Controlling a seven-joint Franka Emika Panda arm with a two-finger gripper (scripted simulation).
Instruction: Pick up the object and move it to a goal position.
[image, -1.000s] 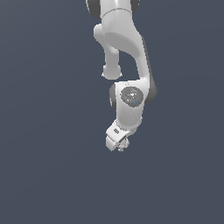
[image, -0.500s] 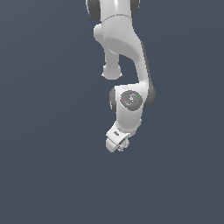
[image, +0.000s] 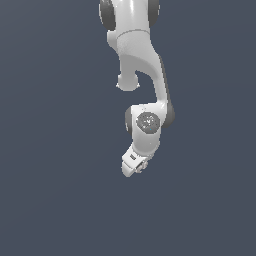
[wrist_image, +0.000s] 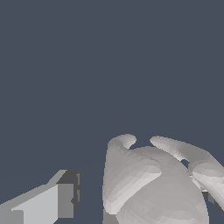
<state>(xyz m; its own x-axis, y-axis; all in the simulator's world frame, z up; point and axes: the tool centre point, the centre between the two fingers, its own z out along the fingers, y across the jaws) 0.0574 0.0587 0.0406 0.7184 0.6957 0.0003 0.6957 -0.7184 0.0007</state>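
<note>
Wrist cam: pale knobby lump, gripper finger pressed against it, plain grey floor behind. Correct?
Not pressed. The wrist view shows a strip of floor between the finger and the lump, so they are apart. Pale, knobby and plain grey floor all hold.

white arm (image: 137, 55) with dark grey joints; pale grey-white object (wrist_image: 153, 183); plain slate-blue backdrop (image: 50, 150)

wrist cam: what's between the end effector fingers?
The pale grey-white knobby lump fills the space beside one grey finger of the end effector. The other finger is covered by the lump, so contact cannot be confirmed.
</note>
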